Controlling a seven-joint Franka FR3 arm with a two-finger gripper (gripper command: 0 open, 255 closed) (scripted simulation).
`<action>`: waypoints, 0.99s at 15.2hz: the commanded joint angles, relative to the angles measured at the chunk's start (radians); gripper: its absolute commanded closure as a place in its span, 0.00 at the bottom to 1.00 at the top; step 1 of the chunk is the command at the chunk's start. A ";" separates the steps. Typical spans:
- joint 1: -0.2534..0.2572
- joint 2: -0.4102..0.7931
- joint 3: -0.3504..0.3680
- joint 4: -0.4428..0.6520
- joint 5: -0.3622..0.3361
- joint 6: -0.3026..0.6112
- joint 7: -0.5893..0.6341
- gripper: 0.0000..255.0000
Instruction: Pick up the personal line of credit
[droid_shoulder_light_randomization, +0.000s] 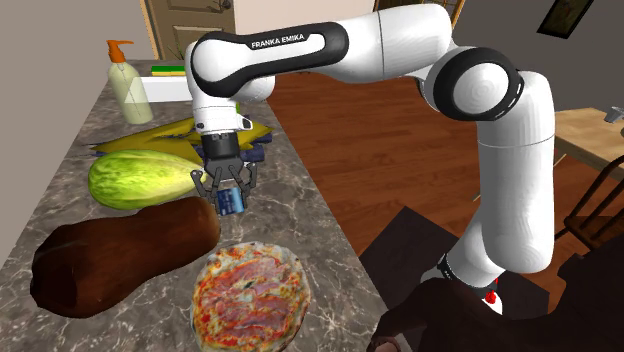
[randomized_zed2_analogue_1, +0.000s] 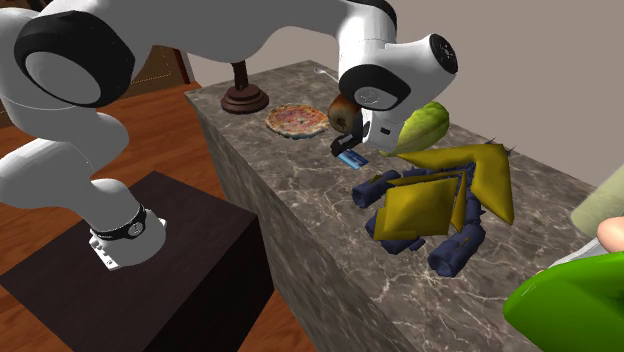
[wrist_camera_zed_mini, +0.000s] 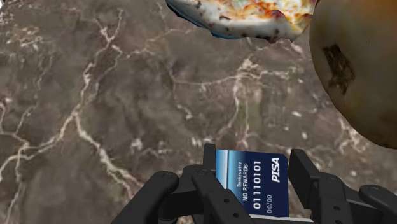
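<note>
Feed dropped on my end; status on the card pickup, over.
Gripper shut on blue credit card. Card held above marble counter. Pizza and brown squash nearby, neither touching.

1. I log a pizza (droid_shoulder_light_randomization: 250, 297) lying flat on the dark marbled table (droid_shoulder_light_randomization: 300, 215).
2. Brown squash (droid_shoulder_light_randomization: 120, 255) just beside the pizza.
3. Pale green cabbage (droid_shoulder_light_randomization: 140, 178) beyond the squash.
4. Pump bottle (droid_shoulder_light_randomization: 128, 85) upright at the far end.

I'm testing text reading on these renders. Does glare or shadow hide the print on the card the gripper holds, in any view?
Wrist view: the blue card, clasped in the gripper, is evenly lit, its white print legible, no glare. Shoulder view: no print can be made out. Second exterior view: it sits shaded beneath the gripper, print unreadable.
</note>
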 joint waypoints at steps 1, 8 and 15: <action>0.000 0.000 0.000 0.000 0.000 0.000 0.000 1.00; -0.002 -0.015 0.005 0.056 0.005 -0.067 0.023 1.00; -0.001 -0.021 0.010 0.139 0.009 -0.149 0.056 1.00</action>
